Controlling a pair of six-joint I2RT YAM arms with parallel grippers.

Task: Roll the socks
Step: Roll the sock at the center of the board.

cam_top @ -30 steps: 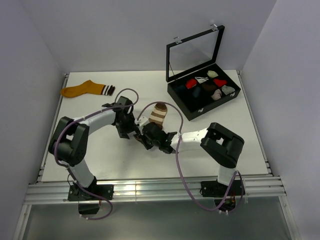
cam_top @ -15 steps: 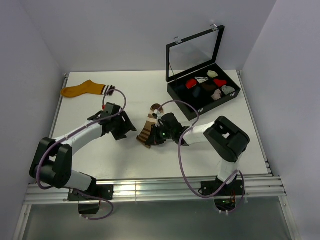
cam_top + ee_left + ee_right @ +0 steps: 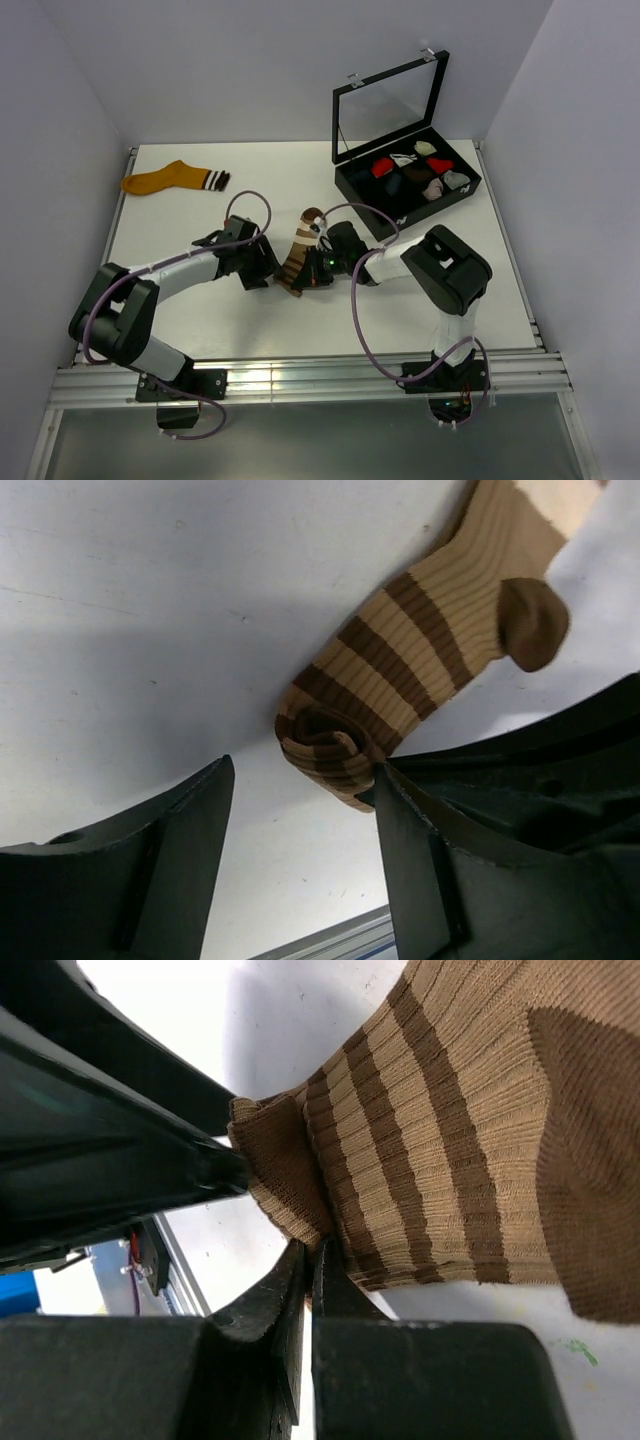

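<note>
The brown striped sock (image 3: 297,256) is lying near the middle of the surface (image 3: 200,325), between the two arms, with its cuff end curled into a small, loose roll. The right claw (image 3: 308,1252) is pressing fully shut, and it looks to be pinching the sock's edge just beside that roll. The left claw (image 3: 300,790) is standing open with a jaw on either side of the rolled end, gripping nothing. I'd say the rolling is only beginning, since most of the sock is stretching away flat toward its heel and brown toe. Next, the roll needs turning over itself along the sock without springing loose. The mustard-orange sock (image 3: 172,180) is lying flat at the far left, well apart and not yet rolled.
</note>
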